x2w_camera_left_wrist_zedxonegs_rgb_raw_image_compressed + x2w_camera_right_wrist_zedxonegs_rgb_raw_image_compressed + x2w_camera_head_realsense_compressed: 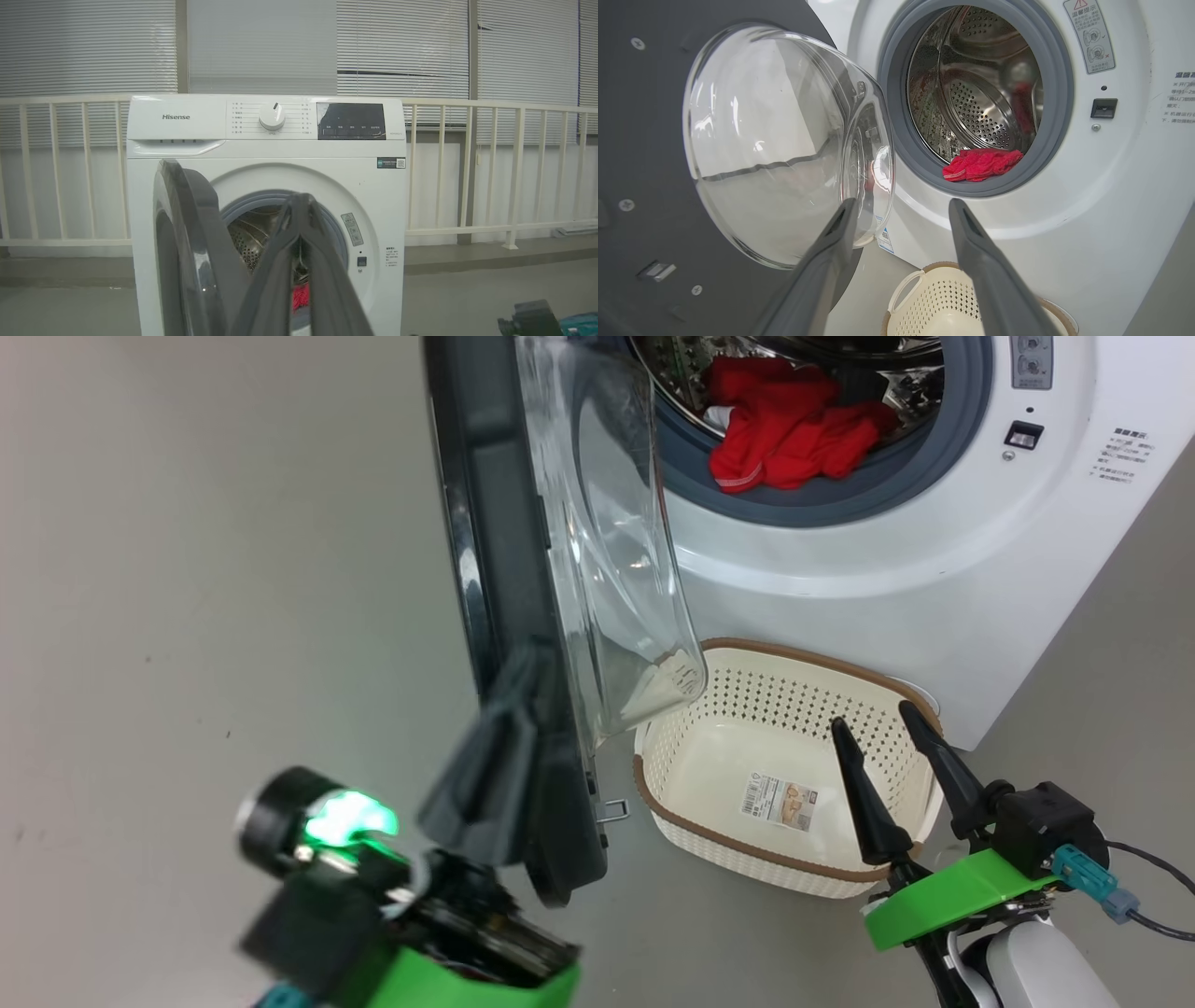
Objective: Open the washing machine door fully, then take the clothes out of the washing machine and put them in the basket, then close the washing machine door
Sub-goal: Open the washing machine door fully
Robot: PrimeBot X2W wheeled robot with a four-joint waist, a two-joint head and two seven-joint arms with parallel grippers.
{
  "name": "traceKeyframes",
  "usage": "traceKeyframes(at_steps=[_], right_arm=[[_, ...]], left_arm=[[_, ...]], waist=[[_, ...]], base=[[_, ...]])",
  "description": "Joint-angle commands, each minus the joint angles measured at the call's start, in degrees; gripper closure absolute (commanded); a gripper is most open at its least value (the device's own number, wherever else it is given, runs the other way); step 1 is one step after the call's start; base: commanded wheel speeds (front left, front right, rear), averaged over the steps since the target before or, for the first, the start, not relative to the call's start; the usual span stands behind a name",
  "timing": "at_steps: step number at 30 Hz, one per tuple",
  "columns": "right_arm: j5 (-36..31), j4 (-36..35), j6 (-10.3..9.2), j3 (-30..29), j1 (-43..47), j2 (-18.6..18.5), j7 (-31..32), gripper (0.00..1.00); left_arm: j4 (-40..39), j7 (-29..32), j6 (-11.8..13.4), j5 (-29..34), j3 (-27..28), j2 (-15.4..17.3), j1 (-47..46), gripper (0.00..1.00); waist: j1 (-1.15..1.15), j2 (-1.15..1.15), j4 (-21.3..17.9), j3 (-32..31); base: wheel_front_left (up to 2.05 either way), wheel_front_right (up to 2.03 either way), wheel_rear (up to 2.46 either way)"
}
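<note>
**Before the washing machine: door swung out, clothes in the drum**

Across the head view, the washing machine is seen at the upper right with its round opening uncovered. The washing machine door is stood out edge-on from the front, its clear glass bowl turned toward the opening. The clothes are heaped in red at the mouth of the drum, against the grey-blue gasket. The basket is set on the grey floor just below the opening, with a label sticker on its bottom. The left gripper is shown blurred at the door's lower edge, its fingers pressed together with nothing between them; whether the door is touched cannot be told. The right gripper is held above the basket's right side, its fingers spread wide and bare.

From the left wrist view, the left gripper is seen closed to a single tip before the opening, just right of the door. A patch of the clothes is glimpsed low in the opening between the fingers.

From the right wrist view, the right gripper is spread wide, pointed at the machine's front. The clothes are seen low in the steel drum, and the basket lies below.
</note>
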Motion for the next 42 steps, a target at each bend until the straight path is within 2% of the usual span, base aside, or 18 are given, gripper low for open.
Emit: traceKeyframes(at_steps=[1,13,21,31,42], right_arm=[[0.8,-1.2,0.36,1.4,-1.7,0.3,-0.4,0.00],[1.5,-1.0,0.36,1.5,-1.9,0.3,-0.4,0.00],[1.2,-1.1,0.36,1.4,-1.7,0.3,-0.4,0.00],[0.4,-1.0,0.36,1.2,-2.1,0.3,-0.4,0.00],[-0.1,-0.5,0.36,1.0,-2.0,0.3,-0.4,0.00]], left_arm=[[-0.6,1.7,-0.9,0.7,0.2,0.8,-1.7,1.00],[6.5,7.5,-2.8,-2.0,-4.2,0.8,-1.4,1.00],[11.0,9.0,-2.6,-3.6,-4.7,0.8,-0.5,1.00],[16.2,6.9,-1.5,-4.6,-3.4,1.1,-0.4,1.00],[19.0,4.3,1.2,-4.8,-0.8,1.5,-0.3,1.00]], waist=[[0.00,0.00,-0.2,0.1],[0.00,0.00,-1.1,0.5],[0.00,0.00,-1.2,1.1],[0.00,0.00,-0.7,1.9],[0.00,0.00,1.0,2.0]], base=[[0.00,0.00,0.00],[0.00,0.00,0.00],[0.00,0.00,0.00],[0.00,0.00,0.00],[0.00,0.00,0.00]])
